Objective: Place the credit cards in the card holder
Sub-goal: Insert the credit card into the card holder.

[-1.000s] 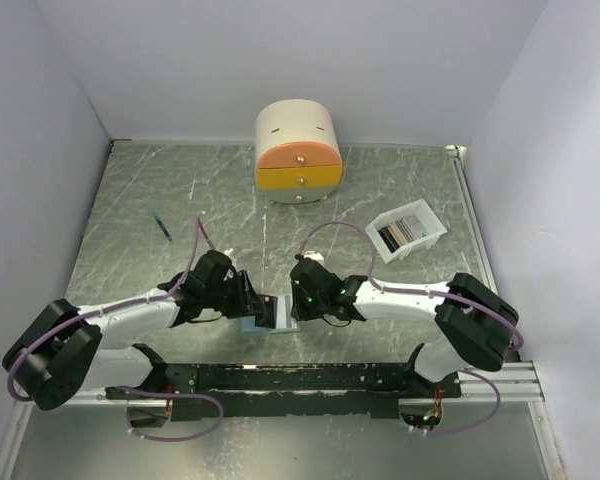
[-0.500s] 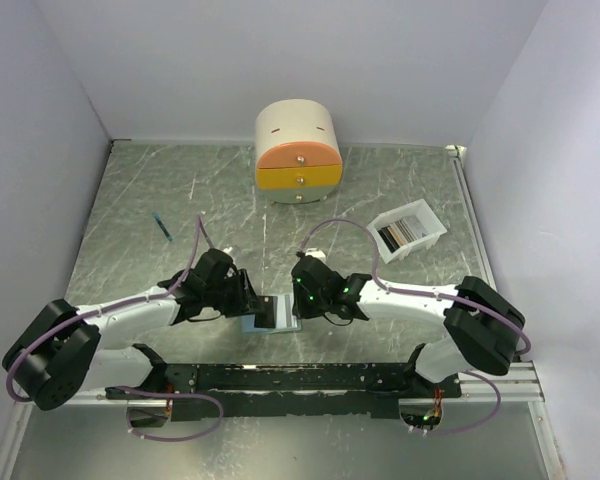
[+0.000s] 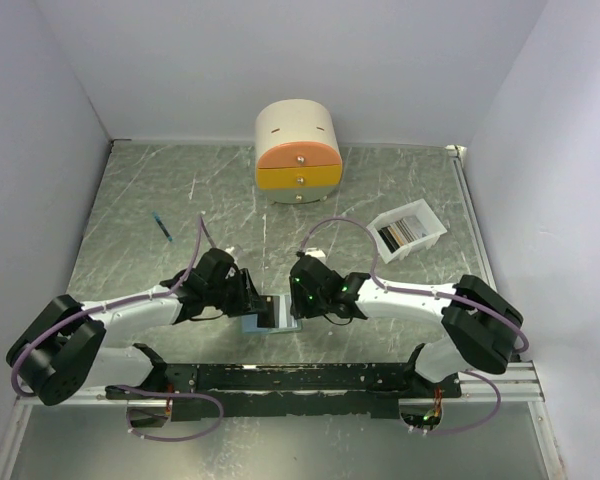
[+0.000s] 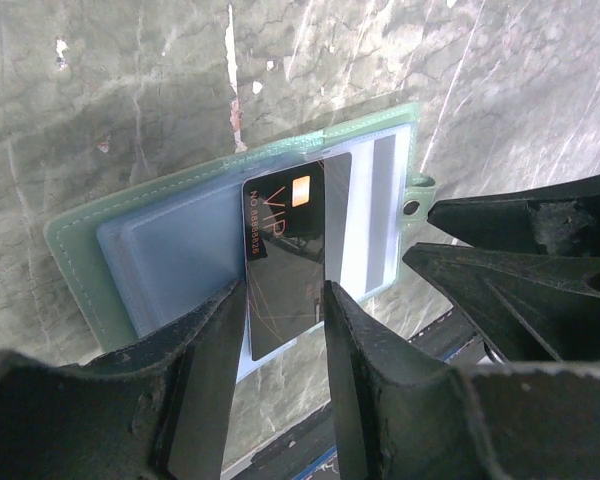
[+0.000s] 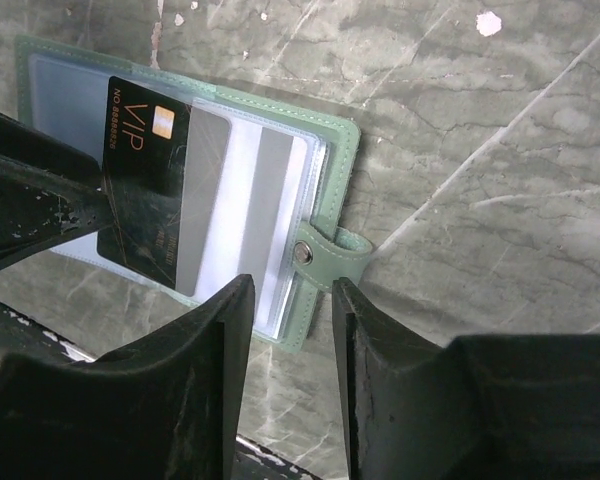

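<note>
The left fingers stand part open over the near end of a black VIP credit card, not gripping it, and the card's long axis runs straight out from the wrist. Its far end is the chip end, and one long edge lies under a clear pocket of the card holder, which is spread open and flat on the tabletop between the two arms. A striped card appears to sit in a pocket just beside it, parallel. The right fingers stand apart with nothing between them, poised over the holder's snap tab, on the side away from the left arm. The left arm has the job: I judge the card must slide sideways into the pocket that already covers one long edge. More credit cards wait in the white tray, well apart
</note>
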